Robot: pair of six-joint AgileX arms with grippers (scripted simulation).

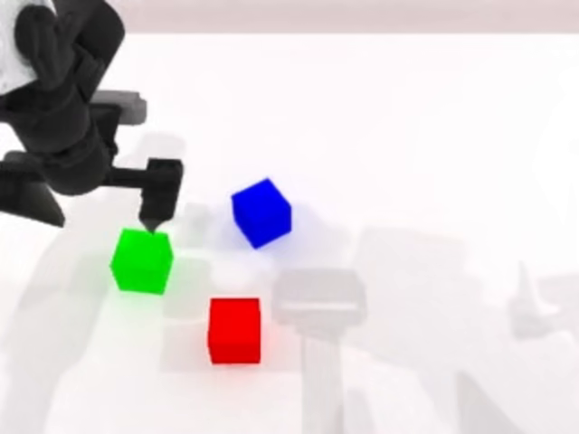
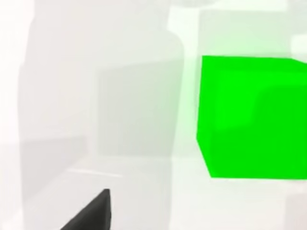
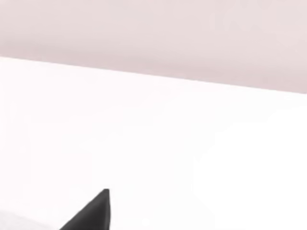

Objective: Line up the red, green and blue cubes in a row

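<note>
A white table fills nearly the whole top view, smooth and unmarked. Along the far edge runs a narrow band of pale pinkish-grey wall. The light is bright and even, washing the far and right parts of the table almost to pure white. Soft grey shadows lie across the near half, some blocky, some long and slanted, densest at the near left and near middle. The right wrist view shows the same white surface meeting the pinkish wall in a straight line.
</note>
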